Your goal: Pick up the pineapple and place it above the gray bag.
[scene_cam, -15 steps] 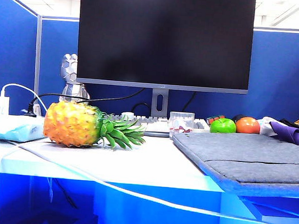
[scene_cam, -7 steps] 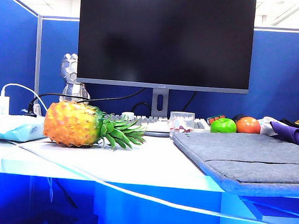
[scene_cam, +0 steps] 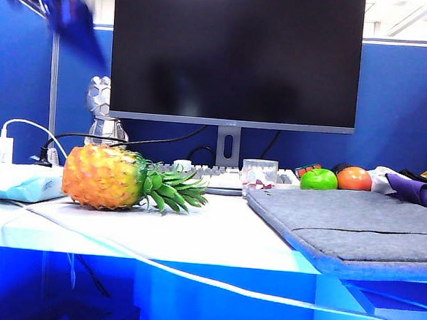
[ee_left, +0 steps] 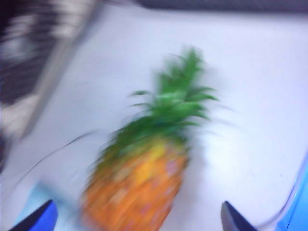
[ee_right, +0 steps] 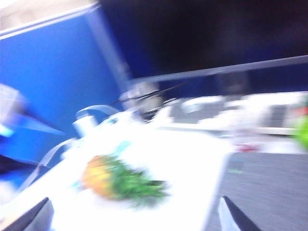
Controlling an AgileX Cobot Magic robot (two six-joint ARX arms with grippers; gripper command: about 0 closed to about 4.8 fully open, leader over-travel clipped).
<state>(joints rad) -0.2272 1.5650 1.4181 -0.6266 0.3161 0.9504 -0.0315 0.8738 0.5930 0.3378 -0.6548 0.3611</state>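
Observation:
The pineapple lies on its side on the white desk, left of centre, its green crown pointing right toward the gray bag. The bag lies flat at the right. The left wrist view is blurred. There my left gripper hangs open above the pineapple, a fingertip standing off each side. In the exterior view the left arm is a blue smear at the top left, well above the fruit. My right gripper is open and empty, high over the desk, with the pineapple and the gray bag in view.
A large monitor and a keyboard stand behind. A green apple, an orange fruit and a purple cloth sit beyond the bag. A white cable crosses the desk's front edge. A light-blue pack lies at the left.
A blurred blue arm has come into the exterior view at the top left, and a bluish edge shows at the top right corner. The pineapple and bag have not moved.

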